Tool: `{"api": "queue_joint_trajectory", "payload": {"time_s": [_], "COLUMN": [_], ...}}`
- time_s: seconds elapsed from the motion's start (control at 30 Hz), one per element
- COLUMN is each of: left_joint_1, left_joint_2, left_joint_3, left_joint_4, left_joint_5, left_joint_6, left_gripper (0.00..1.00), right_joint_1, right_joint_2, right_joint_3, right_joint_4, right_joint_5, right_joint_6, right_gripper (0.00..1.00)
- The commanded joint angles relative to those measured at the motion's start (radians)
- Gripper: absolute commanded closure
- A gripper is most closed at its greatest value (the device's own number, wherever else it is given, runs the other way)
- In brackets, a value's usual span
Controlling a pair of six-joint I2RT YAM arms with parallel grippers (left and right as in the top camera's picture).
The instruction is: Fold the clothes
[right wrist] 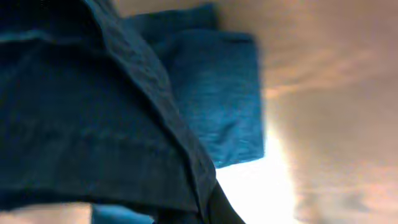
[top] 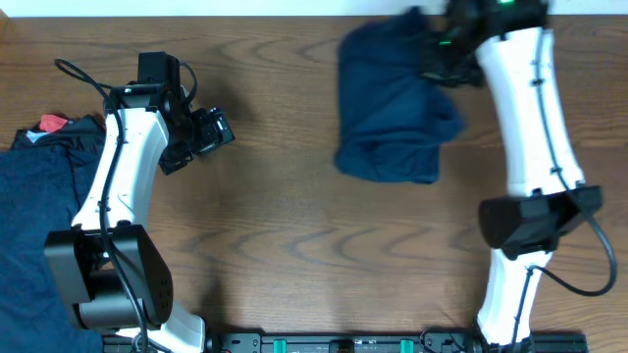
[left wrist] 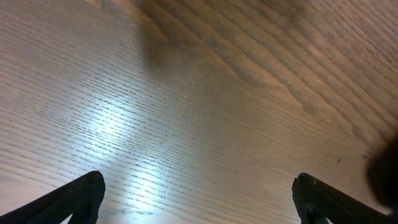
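A folded dark navy garment (top: 392, 98) lies at the back right of the table. My right gripper (top: 440, 49) is at its far right corner and is shut on that navy cloth, which covers the left and middle of the right wrist view (right wrist: 93, 112) and drapes over the fingers. A second pile of navy clothes (top: 34, 206) lies at the left edge, with a red piece (top: 51, 124) at its far end. My left gripper (top: 214, 132) is open and empty above bare wood, its two fingertips wide apart in the left wrist view (left wrist: 196, 193).
The wooden table (top: 285, 226) stretches between the two arms. The arm bases and a black rail (top: 324, 343) stand at the front edge. A dark blurred edge (left wrist: 385, 180) shows at the right of the left wrist view.
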Motion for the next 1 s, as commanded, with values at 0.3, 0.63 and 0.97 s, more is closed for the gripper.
{"api": "queue_joint_trajectory", "payload": {"time_s": [0.3, 0.63, 0.97], "left_joint_1": [0.005, 0.005, 0.005], "left_joint_2": [-0.023, -0.023, -0.022], "left_joint_3": [-0.007, -0.007, -0.007], "left_joint_4": [-0.004, -0.006, 0.002], "left_joint_5": [-0.013, -0.012, -0.012], "left_joint_6": [0.009, 0.011, 0.045], "left_gripper": [0.02, 0.02, 0.02], "right_joint_1": [-0.013, 0.001, -0.169], "right_joint_2": [-0.015, -0.009, -0.005], "right_joint_3": [-0.26, -0.338, -0.403], "right_joint_4": [0.06, 0.14, 0.142], "right_joint_5": [-0.027, -0.002, -0.014], "right_joint_6": [-0.022, -0.103, -0.164], "right_gripper": [0.01, 0.01, 0.01]}}
